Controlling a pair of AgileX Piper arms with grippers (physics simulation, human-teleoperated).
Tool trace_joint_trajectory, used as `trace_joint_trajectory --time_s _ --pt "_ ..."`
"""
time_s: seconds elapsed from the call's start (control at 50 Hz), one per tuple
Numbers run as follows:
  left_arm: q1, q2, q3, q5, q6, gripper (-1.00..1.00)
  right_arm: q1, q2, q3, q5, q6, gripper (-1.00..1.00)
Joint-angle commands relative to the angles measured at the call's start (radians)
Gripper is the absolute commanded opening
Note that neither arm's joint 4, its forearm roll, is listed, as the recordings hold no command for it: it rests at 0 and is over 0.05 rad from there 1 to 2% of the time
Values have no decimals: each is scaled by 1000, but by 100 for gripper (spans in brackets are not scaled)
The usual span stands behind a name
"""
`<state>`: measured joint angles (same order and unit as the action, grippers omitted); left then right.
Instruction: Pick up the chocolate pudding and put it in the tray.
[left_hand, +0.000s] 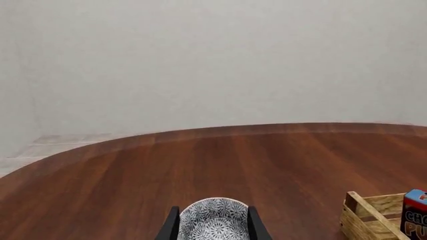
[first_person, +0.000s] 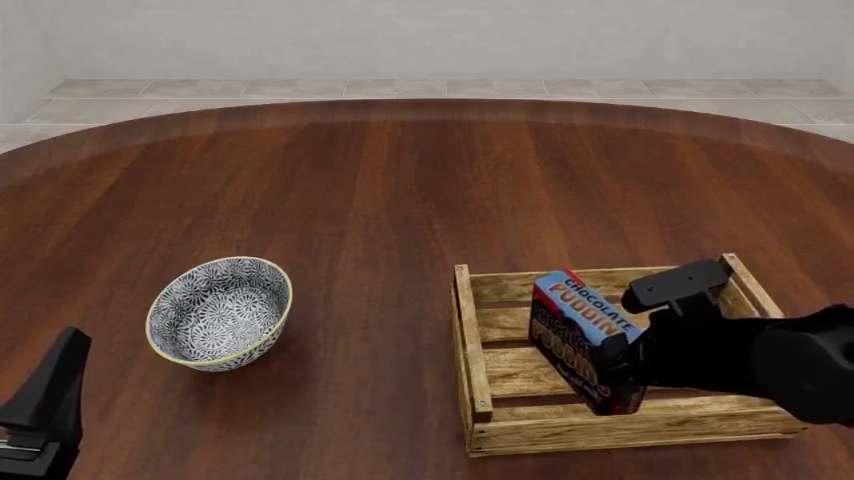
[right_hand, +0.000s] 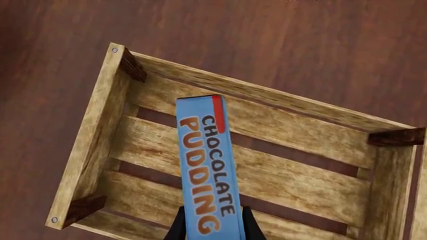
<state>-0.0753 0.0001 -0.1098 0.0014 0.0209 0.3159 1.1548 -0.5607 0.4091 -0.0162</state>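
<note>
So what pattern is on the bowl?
Blue-and-white floral pattern on the bowl, with a yellowish rim; clearest in the front view.

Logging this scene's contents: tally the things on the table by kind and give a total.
Pudding: 1, held by the right end effector over the tray
Tray: 1
Bowl: 1
Total: 3
</note>
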Motion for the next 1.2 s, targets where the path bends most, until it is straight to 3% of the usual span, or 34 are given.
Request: trace_joint_trajectory --time_s 0.02,0.64,0.66,1.2 --pt "1 0 -1 0 1 100 3 24 18 -10 14 -100" --pt "-6 0 -3 8 -4 100 5 43 15 14 7 -100" --pt "-6 0 -3 7 -3 100 5 42 16 14 4 100" --pt "-8 0 4 6 -2 100 2 18 24 34 -4 100"
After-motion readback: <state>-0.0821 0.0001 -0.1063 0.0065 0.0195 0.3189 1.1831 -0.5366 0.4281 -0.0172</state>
